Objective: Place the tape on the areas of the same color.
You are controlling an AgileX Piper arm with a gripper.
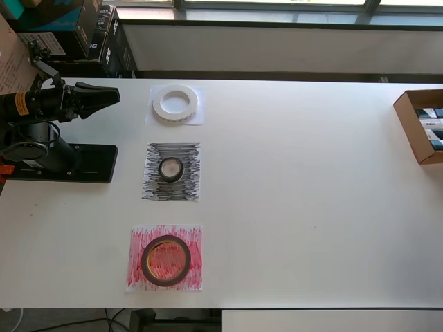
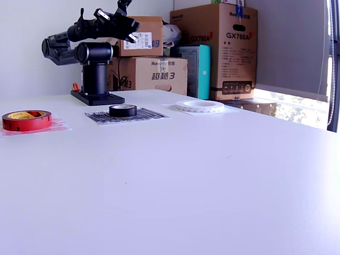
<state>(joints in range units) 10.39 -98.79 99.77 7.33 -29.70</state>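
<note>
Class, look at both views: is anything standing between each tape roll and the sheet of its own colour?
Nothing visible does. The white ring already lies on the white sheet, the black roll on the black-scribbled sheet, and the red-brown roll on the red-scribbled sheet. The hand is off to the side, touching none of them.

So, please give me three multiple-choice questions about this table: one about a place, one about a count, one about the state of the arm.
1. Where is the black roll?
A. on the black-scribbled sheet
B. on the white sheet
C. in the cardboard box

2. How many tape rolls lie on the table?
A. one
B. three
C. five

3. What does the gripper hold?
A. the white ring
B. the red-brown roll
C. nothing

Answers: 1 A, the roll sits mid-sheet. 2 B, one roll on each sheet. 3 C, the jaws are beside the white sheet, away from every roll.
</note>
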